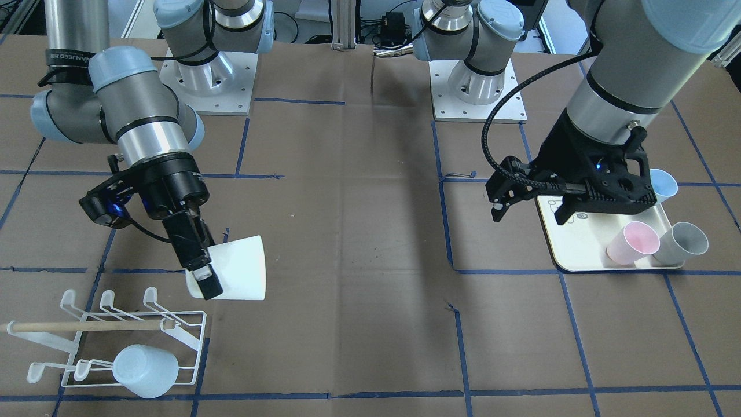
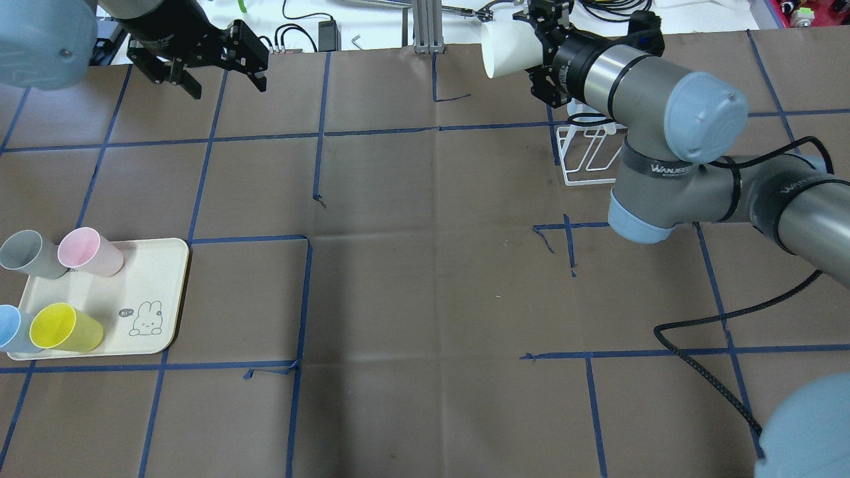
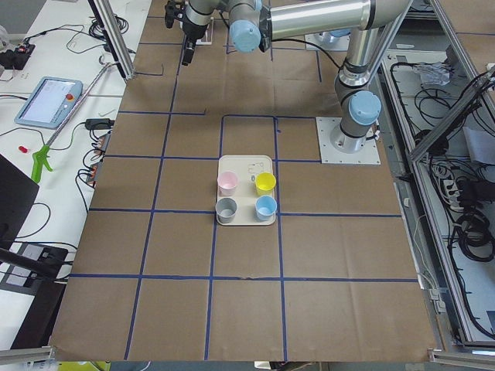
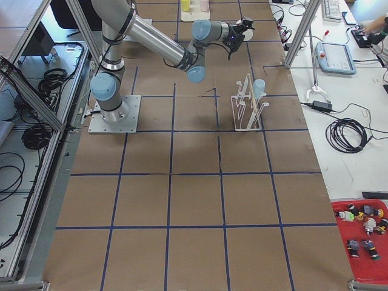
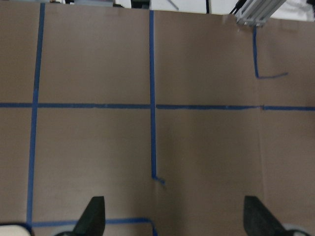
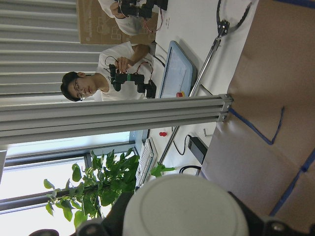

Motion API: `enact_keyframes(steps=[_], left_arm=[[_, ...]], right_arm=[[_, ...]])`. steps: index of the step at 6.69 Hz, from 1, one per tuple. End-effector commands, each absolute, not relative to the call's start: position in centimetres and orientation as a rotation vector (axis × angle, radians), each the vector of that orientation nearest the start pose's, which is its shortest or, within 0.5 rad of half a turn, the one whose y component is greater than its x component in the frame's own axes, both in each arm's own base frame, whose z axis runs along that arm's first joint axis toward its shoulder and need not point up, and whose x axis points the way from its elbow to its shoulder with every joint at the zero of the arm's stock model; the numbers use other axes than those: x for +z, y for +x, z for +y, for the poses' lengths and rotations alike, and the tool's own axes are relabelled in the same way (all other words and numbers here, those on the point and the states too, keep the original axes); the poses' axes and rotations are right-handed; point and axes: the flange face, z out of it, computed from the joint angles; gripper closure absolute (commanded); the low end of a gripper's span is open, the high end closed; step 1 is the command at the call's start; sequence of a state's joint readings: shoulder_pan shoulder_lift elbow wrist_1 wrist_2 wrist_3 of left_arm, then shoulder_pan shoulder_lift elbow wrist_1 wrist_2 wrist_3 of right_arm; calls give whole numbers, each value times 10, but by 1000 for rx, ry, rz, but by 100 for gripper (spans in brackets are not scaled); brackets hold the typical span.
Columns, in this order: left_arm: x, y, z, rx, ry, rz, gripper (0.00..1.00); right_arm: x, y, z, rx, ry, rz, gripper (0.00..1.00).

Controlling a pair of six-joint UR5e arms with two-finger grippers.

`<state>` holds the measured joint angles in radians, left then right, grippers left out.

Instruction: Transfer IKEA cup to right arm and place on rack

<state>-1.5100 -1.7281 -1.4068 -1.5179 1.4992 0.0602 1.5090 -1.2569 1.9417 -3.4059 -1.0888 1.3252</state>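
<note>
Right hand point(image 1: 201, 277) clamped on white plastic tapered cup point(image 1: 240, 269). Cup sideways in air, near white wire rack with wooden dowel point(image 1: 87, 326), not touching. Left hand point(image 1: 528, 217) spread wide, empty, above bare table, away from cream tray with animal drawing point(image 2: 159, 279).

Risks, as I judge them:
- mouth misses prong
- cup knocks pale blue cup point(image 1: 145, 370) hung on rack
- light rack slides on tabletop point(image 1: 359, 231)

Count:
- cups 6: white 1, on rack 1, on tray 4 (grey cup point(image 2: 26, 253), pink cup point(image 2: 89, 252), sky-blue cup point(image 2: 10, 328), yellow cup point(image 2: 65, 327))
- rack 1
- tray 1

The cup point(image 1: 240, 266) and rack point(image 1: 92, 326) are white; the brown table point(image 1: 359, 243) carries a blue tape grid point(image 1: 444, 220).
</note>
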Motion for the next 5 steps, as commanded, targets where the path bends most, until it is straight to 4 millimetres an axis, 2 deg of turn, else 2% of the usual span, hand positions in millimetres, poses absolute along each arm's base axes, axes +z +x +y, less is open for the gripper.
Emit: enact_keyframes(steps=[1,2,3,4,5], left_arm=[[481,-110,-533,129,-9,3200,1],[463,-106,-522,168,3,3193,1],[476,-106,-508,92,-9,3188,1],[479,-106,-504,65,-14,3186,1],[490,-103,-502,32,-17,3134,0]], right_arm=[[375,86,-579,-1028,865,1908,91],[373,65,-582,-1117,798,1976,91],[376,38,-587,-1235,705,2054,91],[385,12,-595,-1350,618,2111,91],[387,-26,-606,-1473,528,2187,91]])
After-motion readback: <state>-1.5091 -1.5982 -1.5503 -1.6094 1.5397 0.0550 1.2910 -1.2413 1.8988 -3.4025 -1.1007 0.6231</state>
